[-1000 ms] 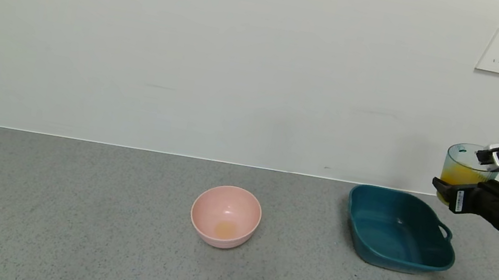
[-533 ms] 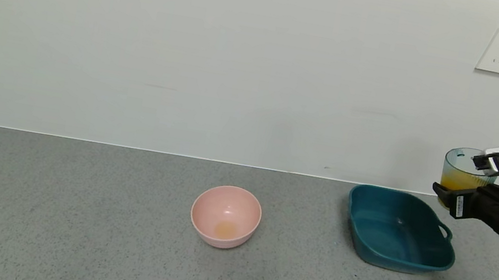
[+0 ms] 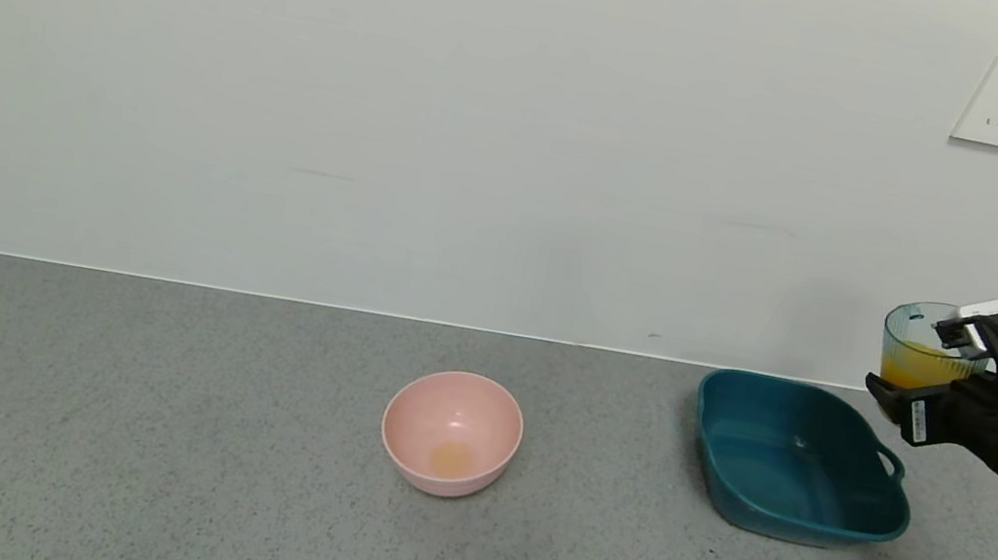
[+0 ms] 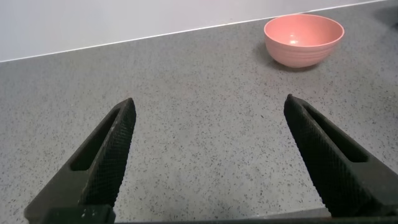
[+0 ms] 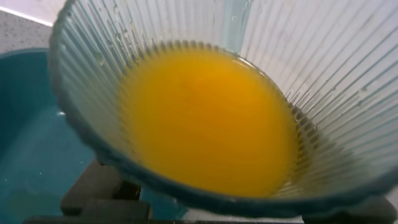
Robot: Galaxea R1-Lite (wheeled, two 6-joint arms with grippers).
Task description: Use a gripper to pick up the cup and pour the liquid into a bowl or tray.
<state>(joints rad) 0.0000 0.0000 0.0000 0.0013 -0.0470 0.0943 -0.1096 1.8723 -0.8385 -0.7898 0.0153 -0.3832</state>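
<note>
Right gripper (image 3: 935, 368) clamped on cup (image 3: 929, 344), beside basin (image 3: 887, 522); right wrist view shows liquid (image 5: 205, 121) surface. Left gripper (image 4: 211, 149) spread apart.

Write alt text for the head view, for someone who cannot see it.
The right gripper holds a cup of orange liquid in the air, beside the far right corner of a dark teal tray on a grey counter. A pink bowl sits to the tray's left.

Right hand (image 3: 929, 377) holds cup (image 3: 927, 342) beside basin (image 3: 874, 525).
</note>
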